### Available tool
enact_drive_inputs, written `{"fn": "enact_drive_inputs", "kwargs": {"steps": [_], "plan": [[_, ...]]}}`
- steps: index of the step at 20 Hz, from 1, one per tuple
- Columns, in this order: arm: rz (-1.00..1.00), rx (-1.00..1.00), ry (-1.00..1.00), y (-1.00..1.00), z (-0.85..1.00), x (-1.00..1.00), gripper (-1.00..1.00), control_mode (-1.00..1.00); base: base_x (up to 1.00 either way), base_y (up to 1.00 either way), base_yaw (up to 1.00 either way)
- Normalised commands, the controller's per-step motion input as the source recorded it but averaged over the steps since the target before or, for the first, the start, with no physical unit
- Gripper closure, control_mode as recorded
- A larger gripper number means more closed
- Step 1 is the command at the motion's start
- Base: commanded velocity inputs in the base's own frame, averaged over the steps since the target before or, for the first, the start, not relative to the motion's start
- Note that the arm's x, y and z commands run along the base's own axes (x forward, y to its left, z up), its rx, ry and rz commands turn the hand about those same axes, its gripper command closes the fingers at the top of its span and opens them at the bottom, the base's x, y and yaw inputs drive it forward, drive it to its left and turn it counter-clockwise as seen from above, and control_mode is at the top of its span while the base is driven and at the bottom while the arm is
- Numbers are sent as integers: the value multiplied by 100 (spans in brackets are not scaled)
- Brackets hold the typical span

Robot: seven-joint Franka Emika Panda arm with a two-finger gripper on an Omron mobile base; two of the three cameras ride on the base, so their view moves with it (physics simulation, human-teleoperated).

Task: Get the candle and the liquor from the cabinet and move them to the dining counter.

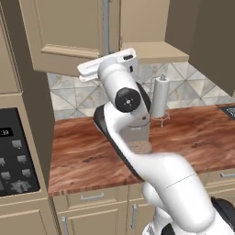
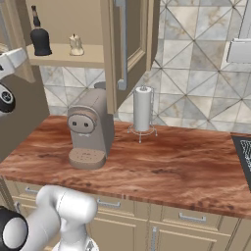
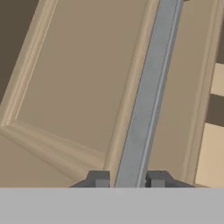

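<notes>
In the hand view the gripper (image 3: pixel 127 180) sat at bottom centre, its jaws narrow with one fingertip on each side of the cabinet (image 3: pixel 83 87) door's metal handle (image 3: pixel 146 96); in the right base view's upper left, the liquor (image 2: pixel 40 38) and the candle (image 2: pixel 75 45) stood near each other on the open cabinet's shelf, above the coffee machine (image 2: pixel 90 128).

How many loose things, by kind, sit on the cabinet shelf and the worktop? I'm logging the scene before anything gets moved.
Black liquor bottle: 1
Cream candle: 1
Coffee machine: 1
Paper towel roll on its holder: 1
Total: 4
</notes>
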Motion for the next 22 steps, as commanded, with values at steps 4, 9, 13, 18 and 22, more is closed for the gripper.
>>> {"fn": "enact_drive_inputs", "kwargs": {"steps": [4,9,13,18,22], "plan": [[1,6,0,13,-16,-73,-100,-100,0,0,0],[0,22,0,-1,7,-84,-100,-100,0,0,0],[0,31,1,-23,26,-83,-100,-100,0,0,0],[0,35,13,-57,26,-52,-100,-100,0,0,0],[3,30,23,-64,9,-30,-100,-100,0,0,0]]}}
